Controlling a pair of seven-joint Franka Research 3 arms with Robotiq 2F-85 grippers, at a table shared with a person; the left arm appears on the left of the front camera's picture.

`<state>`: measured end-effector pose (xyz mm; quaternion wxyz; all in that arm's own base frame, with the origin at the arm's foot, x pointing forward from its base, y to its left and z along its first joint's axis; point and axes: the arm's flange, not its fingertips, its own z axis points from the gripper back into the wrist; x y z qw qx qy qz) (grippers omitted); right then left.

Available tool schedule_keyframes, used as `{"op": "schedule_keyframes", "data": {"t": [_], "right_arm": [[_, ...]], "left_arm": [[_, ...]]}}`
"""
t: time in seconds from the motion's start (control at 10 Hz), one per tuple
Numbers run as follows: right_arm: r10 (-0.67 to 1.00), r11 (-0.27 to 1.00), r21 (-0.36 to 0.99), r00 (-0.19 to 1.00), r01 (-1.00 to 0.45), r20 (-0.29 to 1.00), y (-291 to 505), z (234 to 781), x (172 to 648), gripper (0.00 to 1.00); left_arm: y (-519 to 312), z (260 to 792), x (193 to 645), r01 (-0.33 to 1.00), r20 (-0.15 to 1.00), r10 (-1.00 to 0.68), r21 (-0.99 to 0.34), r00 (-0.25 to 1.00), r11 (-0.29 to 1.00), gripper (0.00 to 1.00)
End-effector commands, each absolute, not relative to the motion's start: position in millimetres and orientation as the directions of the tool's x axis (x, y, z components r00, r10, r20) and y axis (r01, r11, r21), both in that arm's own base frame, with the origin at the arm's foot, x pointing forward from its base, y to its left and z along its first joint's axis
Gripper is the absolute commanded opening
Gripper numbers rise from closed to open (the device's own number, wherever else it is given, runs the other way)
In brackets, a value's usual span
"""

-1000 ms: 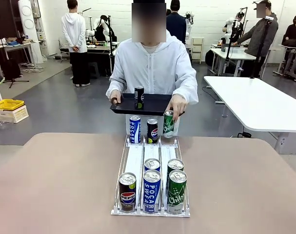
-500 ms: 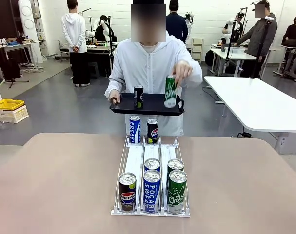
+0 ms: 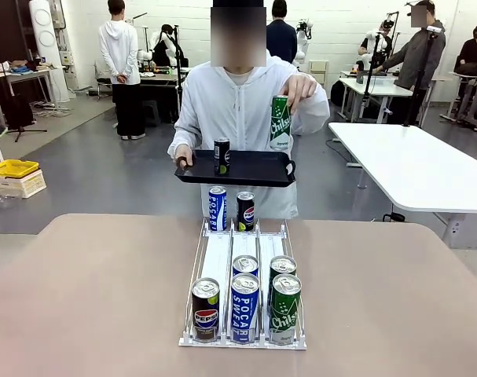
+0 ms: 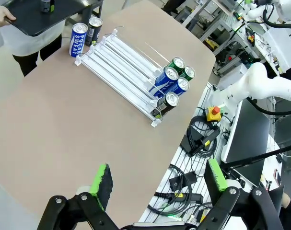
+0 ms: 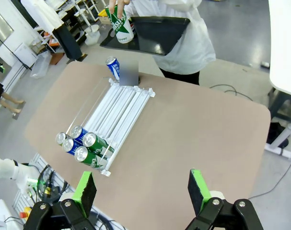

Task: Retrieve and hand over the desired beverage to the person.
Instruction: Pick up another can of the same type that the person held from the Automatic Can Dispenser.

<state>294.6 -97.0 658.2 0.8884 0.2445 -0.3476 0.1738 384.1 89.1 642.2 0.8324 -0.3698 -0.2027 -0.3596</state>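
**Front view: person holds a green can above the tray, both grippers spread and empty**

Front view shows the green Chilsung can (image 3: 280, 123) upright in the air, gripped by its top in the person's hand (image 3: 299, 84), above the right end of the flat black tray (image 3: 250, 174) and not touching it. A small black can (image 3: 221, 155) stands on the tray a little left of its middle. The person (image 3: 238, 110), in a white hooded zip jacket, stands at the far side of the table and grips the tray's left edge with the other hand (image 3: 183, 159).

Below the tray, a white three-lane rack (image 3: 220, 259) lies on the tan table (image 3: 97, 290), running from the robot's side toward the person. At its far end stand a blue Pocari Sweat can (image 3: 217, 209) and a Pepsi can (image 3: 245, 210). At the near end three cans stand in a row: Pepsi (image 3: 206, 309), Pocari Sweat (image 3: 244, 307) and a green one (image 3: 284, 309). Just behind them stand a second Pocari can (image 3: 245, 267) and a second green can (image 3: 282, 269).

The left wrist view has the left gripper (image 4: 158, 178) high over the table's corner, fingers spread wide, nothing between them. The right gripper (image 5: 141, 188) likewise hangs high over the table's near edge, fingers wide apart and empty, well apart from the rack.
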Motion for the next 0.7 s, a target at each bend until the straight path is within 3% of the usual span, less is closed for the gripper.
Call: {"op": "schedule_keyframes", "data": {"t": [0.0, 0.6], "right_arm": [[0.142, 0.826, 0.307, 0.702, -0.473, 0.698, -95.8, 658.2, 295.5, 1.0], [0.142, 0.826, 0.307, 0.702, -0.473, 0.698, -95.8, 658.2, 295.5, 1.0]], "left_arm": [[89.7, 644.2, 384.7, 0.762, 0.623, -0.444, -0.469, 0.644, 0.447, 1.0], [89.7, 644.2, 384.7, 0.762, 0.623, -0.444, -0.469, 0.644, 0.447, 1.0]]}}
